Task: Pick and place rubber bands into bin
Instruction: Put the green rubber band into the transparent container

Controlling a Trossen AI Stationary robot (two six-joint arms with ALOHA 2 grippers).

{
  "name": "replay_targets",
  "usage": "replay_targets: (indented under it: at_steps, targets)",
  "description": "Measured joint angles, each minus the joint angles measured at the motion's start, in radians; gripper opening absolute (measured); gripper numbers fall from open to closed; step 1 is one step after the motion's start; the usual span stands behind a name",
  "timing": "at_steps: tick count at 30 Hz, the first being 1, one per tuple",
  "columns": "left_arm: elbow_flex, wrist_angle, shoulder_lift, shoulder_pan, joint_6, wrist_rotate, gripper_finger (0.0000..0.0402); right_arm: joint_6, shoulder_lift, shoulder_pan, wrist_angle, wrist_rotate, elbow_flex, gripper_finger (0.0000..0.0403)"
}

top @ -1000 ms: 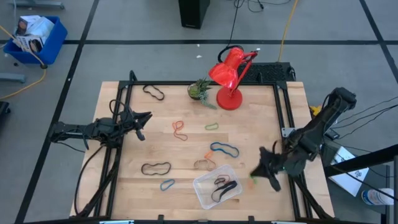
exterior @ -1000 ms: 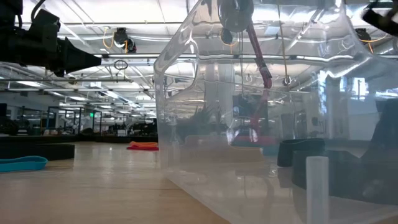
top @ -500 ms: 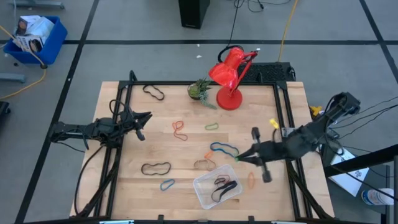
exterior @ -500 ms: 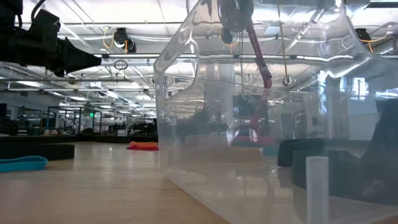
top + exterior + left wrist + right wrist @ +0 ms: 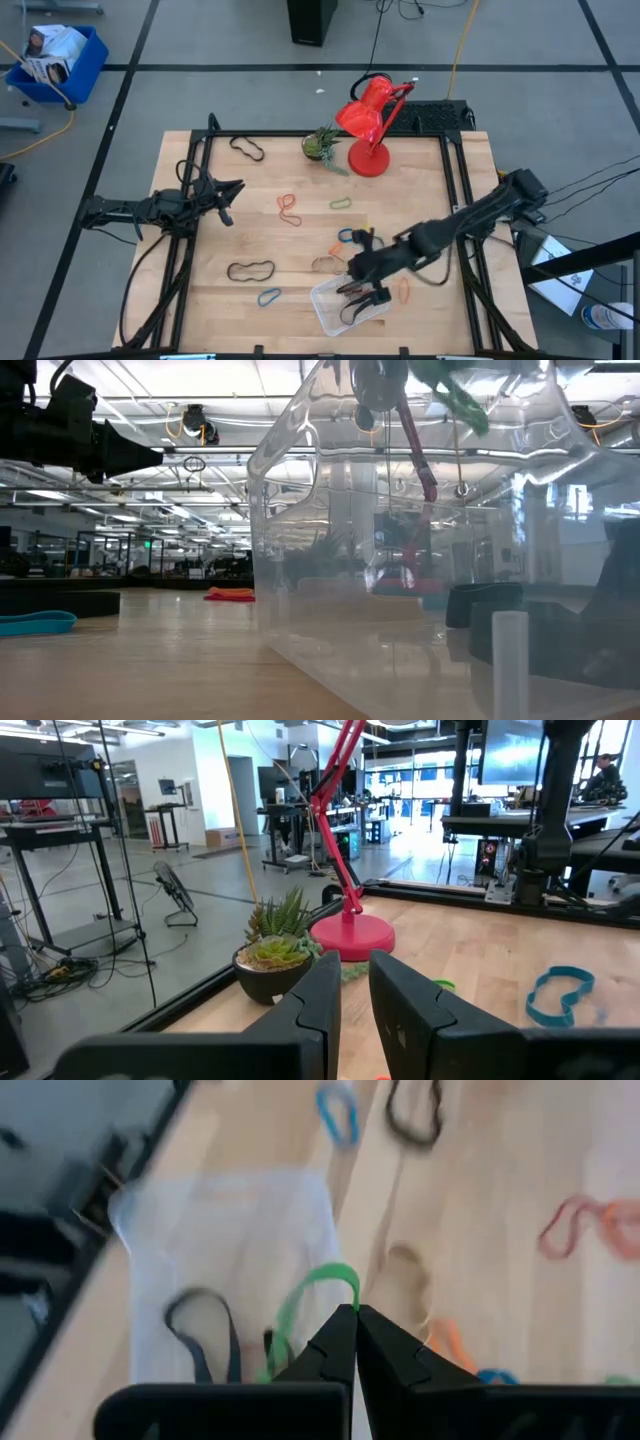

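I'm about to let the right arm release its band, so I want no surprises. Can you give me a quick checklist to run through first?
1. Right gripper holds a band: ok, jaws shut on the green rubber band.
2. Gripper over the clear bin: ok; the right wrist view shows the bin under the hanging loop.
3. Band free to drop: cannot tell how high it hangs above the bin floor.
4. Bin contents: ok, black bands lie inside.
5. Left gripper out of the way: ok, it waits at the table's left edge.
6. Bands left outside: not ok, the orange band and others remain on the table.
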Motion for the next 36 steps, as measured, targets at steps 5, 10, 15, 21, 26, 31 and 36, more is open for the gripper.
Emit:
replay_targets:
  at_steps: [5,10,15,21,26,31,36]
  targets:
    - [0.000,0.000,0.000,0.000,0.000,0.000,0.0063,-0.001,0.117,0.000,-0.028,-0.026,0.000,0.0000]
    - [0.000,0.000,0.000,0.000,0.000,0.000,0.0063,-0.001,0.213,0.010,-0.027,-0.026,0.000,0.0000]
    - [0.000,0.000,0.000,0.000,0.000,0.000,0.0063,-0.001,0.270,0.025,-0.026,-0.025,0.000,0.0000]
    - [0.000,0.000,0.000,0.000,0.000,0.000,0.0063,-0.001,0.274,0.039,-0.025,-0.026,0.000,0.0001]
    - [0.000,0.000,0.000,0.000,0.000,0.000,0.0063,-0.017,0.270,0.043,-0.017,-0.026,0.000,0.0025]
    - [0.000,0.000,0.000,0.000,0.000,0.000,0.0063,-0.008,0.270,0.044,-0.020,-0.025,0.000,0.0074]
    - [0.000,0.000,0.000,0.000,0.000,0.000,0.0063,0.026,0.207,0.044,-0.081,-0.060,-0.001,0.0108]
